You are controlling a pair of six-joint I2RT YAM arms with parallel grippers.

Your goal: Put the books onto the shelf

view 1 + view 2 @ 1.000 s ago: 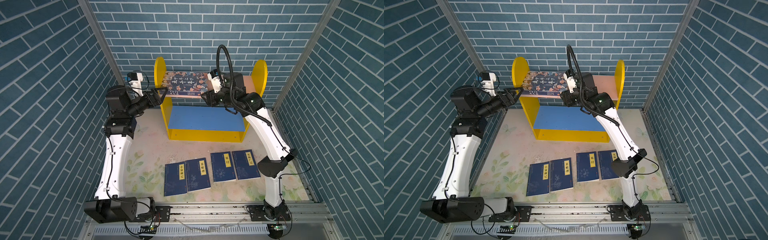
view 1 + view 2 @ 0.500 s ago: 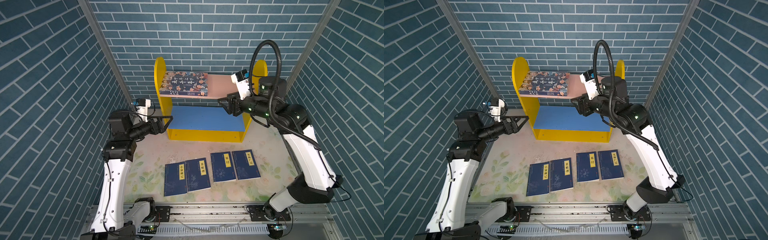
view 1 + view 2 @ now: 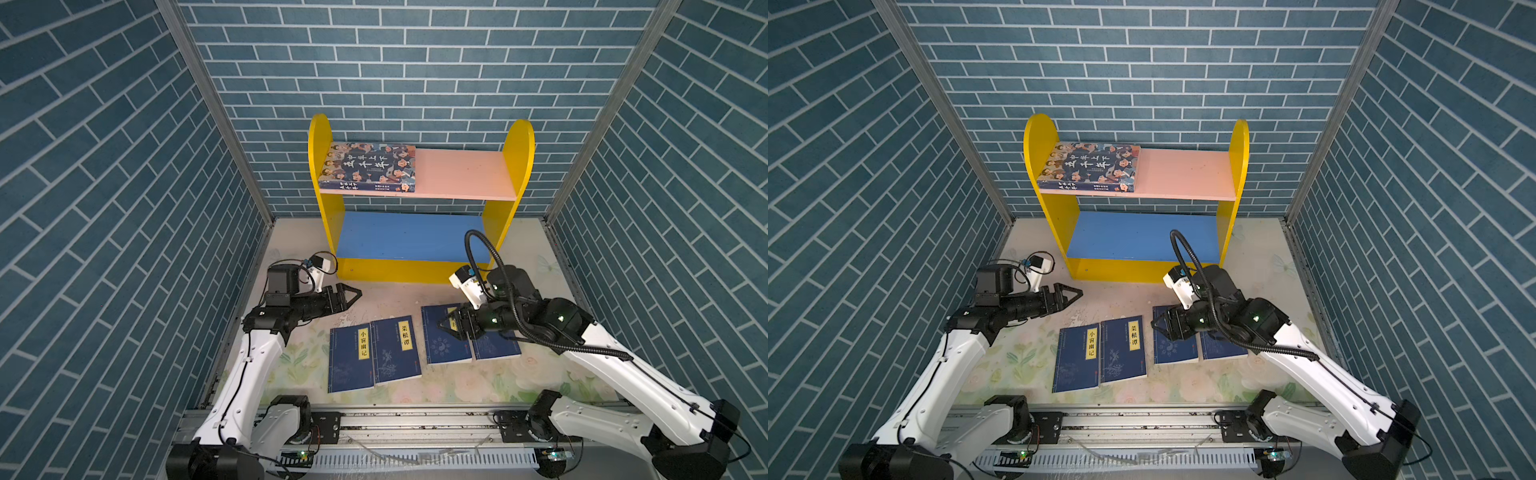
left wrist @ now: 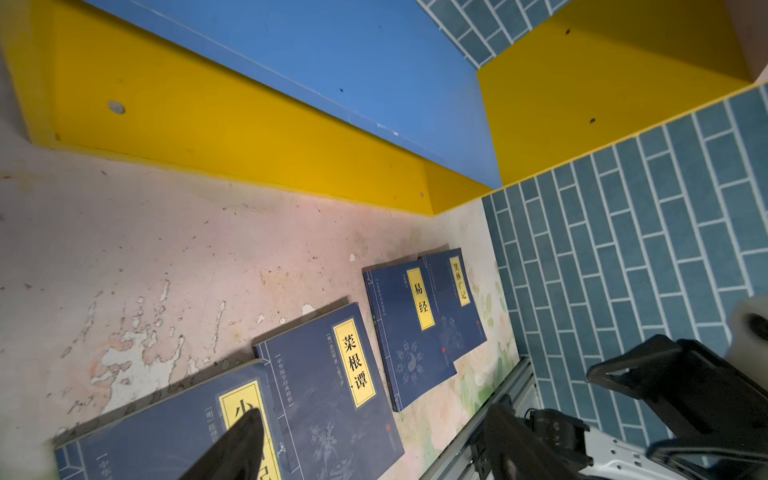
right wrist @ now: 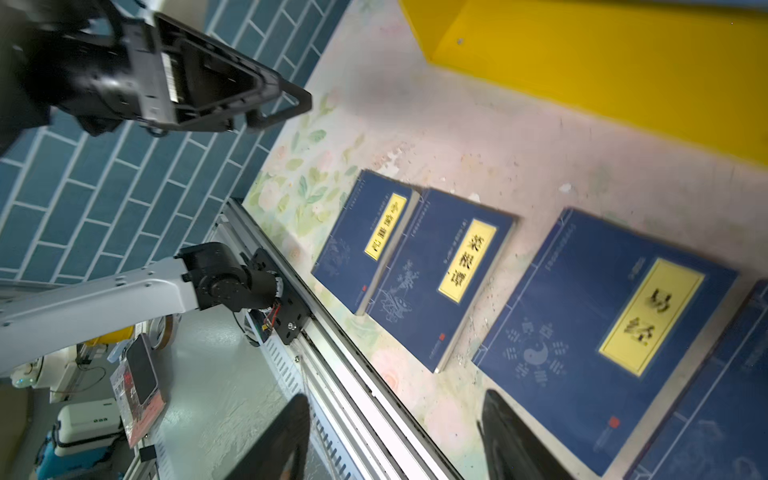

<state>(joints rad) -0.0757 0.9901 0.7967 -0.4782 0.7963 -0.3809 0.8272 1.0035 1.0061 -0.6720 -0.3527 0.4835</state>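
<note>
The shelf point(image 3: 463, 176) point(image 3: 1185, 172) stands at the back. A thick book with cartoon faces point(image 3: 370, 166) point(image 3: 1090, 166) lies flat on the left of its pink upper board. Its blue lower board point(image 3: 407, 235) point(image 4: 332, 62) is bare. Several thin navy books with yellow labels point(image 3: 351, 359) point(image 3: 1121, 347) point(image 4: 409, 328) point(image 5: 444, 274) lie in a row on the table. My left gripper point(image 3: 355, 295) point(image 3: 1077, 293) point(image 4: 376, 411) hangs open and empty, left of the row and behind it. My right gripper point(image 3: 446, 326) point(image 3: 1156, 326) point(image 5: 397, 397) is open, well above the two right-hand books, partly hiding them.
Blue brick walls point(image 3: 124, 208) close in the left, back and right sides. A metal rail point(image 3: 415, 415) with both arm bases runs along the table's front edge. The floral mat point(image 3: 478, 382) shows between the books and the rail.
Both arms have dropped from the shelf's top board but are still well above the table. The cartoon-face book stays on the pink board. The right gripper's jaws have widened.
</note>
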